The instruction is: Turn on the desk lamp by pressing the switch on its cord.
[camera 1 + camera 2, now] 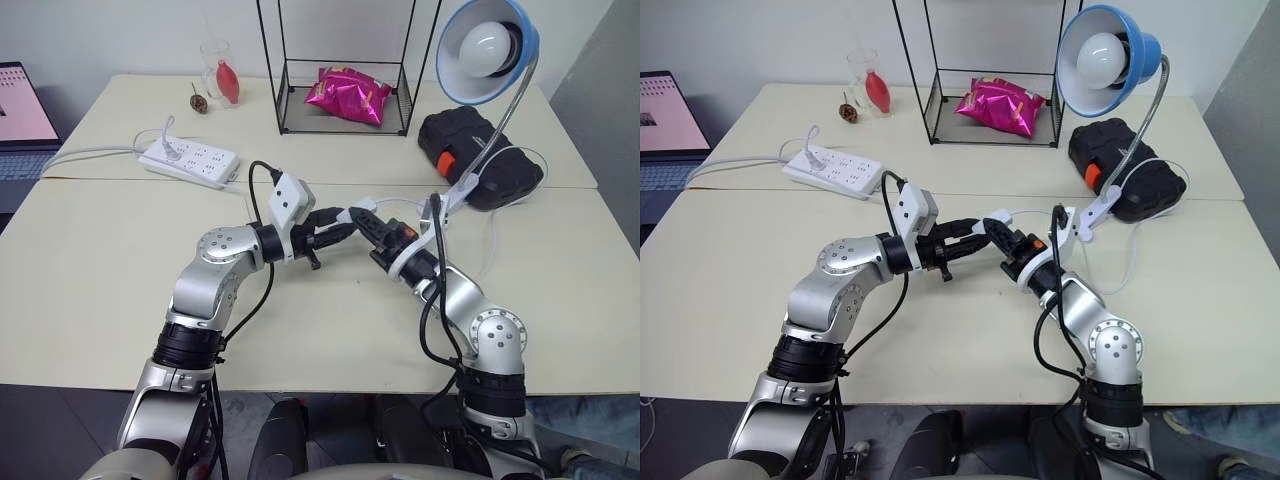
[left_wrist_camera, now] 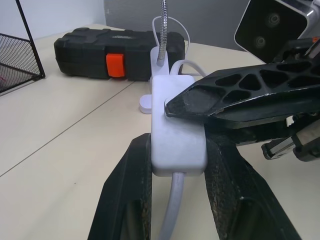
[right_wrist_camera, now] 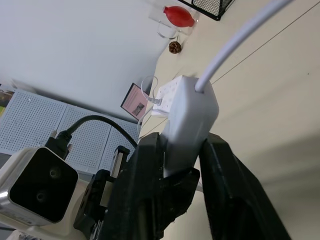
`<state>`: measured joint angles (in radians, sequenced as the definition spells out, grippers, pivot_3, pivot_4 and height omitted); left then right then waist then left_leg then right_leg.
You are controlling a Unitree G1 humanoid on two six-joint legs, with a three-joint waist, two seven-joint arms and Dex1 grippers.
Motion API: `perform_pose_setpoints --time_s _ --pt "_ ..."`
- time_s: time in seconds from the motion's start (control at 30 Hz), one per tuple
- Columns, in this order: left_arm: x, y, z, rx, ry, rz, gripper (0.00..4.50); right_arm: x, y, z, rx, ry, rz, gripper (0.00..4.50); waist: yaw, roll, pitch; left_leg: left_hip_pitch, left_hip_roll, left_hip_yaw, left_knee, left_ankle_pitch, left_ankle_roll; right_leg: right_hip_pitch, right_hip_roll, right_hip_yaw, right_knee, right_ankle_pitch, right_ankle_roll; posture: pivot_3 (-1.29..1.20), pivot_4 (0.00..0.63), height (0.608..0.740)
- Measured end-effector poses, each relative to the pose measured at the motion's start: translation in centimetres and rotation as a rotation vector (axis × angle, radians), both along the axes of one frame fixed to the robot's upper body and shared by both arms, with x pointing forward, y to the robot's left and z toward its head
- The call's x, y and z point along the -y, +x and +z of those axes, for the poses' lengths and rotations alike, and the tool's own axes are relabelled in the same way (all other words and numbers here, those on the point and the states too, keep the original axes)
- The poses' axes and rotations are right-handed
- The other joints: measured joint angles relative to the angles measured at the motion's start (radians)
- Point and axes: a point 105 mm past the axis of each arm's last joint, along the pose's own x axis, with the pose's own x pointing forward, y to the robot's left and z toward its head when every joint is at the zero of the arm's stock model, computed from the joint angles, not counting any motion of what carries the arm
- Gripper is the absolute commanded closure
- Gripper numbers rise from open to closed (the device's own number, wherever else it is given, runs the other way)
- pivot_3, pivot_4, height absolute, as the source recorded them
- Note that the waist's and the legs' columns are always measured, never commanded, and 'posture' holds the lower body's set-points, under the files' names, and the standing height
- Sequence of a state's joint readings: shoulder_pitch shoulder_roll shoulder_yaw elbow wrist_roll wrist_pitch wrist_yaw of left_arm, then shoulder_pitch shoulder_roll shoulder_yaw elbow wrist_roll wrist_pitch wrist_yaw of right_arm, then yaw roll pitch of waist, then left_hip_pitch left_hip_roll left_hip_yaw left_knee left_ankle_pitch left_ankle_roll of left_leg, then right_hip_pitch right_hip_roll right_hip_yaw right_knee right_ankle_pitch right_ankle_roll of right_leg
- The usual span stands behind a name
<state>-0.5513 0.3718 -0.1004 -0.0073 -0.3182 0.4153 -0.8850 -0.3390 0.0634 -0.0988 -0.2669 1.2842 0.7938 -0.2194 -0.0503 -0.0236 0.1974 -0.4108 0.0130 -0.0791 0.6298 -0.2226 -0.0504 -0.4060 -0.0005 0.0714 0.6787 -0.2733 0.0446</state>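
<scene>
The small white switch [image 2: 177, 125] is held up above the table between my two grippers. My left gripper [image 1: 343, 224] is shut on its narrow sides. From the other side my right gripper [image 1: 364, 222] is shut on the switch, one black finger [image 2: 225, 92] lying on its top face. The thin white cord [image 2: 172, 210] leaves both ends of the switch and loops over the table [image 1: 100, 260] toward the lamp's clip base [image 1: 460, 190]. The desk lamp [image 1: 487, 45], blue shade with a white bulb, stands at the back right on a silver gooseneck.
A black case with an orange latch [image 1: 480, 155] lies behind the clip base. A white power strip [image 1: 190, 160] sits at the back left. A wire rack holding a pink bag [image 1: 350, 95], a glass [image 1: 222, 75] and a laptop [image 1: 20, 110] line the rear.
</scene>
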Motion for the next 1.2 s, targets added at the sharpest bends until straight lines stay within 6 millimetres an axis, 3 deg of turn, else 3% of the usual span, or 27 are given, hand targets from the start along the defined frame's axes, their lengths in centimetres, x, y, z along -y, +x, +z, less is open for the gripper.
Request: perform_pose_setpoints --time_s 0.43,0.47,0.97,1.2 --pt "0.0 0.0 0.1 -0.001 -0.007 -0.001 3.4 0.0 0.0 0.1 0.002 0.005 0.002 4.01 0.0 0.0 0.0 0.0 0.0 0.0 0.0 0.0 0.0 0.0 0.0 0.0 0.0 0.0 -0.001 0.0 0.15 0.74" --pt "0.0 0.0 0.1 -0.001 -0.007 -0.001 3.4 0.0 0.0 0.1 0.002 0.005 0.002 3.31 0.0 0.0 0.0 0.0 0.0 0.0 0.0 0.0 0.0 0.0 0.0 0.0 0.0 0.001 -0.001 0.0 0.15 0.74" --pt "-0.3 0.1 0.0 0.009 0.01 0.008 3.4 0.6 -0.7 -0.7 0.023 -0.044 0.048 0.02 0.0 0.0 0.0 0.0 0.0 0.0 0.0 0.0 0.0 0.0 0.0 0.0 0.0 0.001 -0.001 0.0 0.15 0.74" --pt "-0.4 0.2 -0.1 0.011 0.016 0.017 3.4 1.8 -2.2 -1.1 0.076 -0.155 0.113 0.0 0.0 0.0 0.0 0.0 0.0 0.0 0.0 0.0 0.0 0.0 0.0 0.0 0.0 0.0 0.0 0.0 0.15 0.74"
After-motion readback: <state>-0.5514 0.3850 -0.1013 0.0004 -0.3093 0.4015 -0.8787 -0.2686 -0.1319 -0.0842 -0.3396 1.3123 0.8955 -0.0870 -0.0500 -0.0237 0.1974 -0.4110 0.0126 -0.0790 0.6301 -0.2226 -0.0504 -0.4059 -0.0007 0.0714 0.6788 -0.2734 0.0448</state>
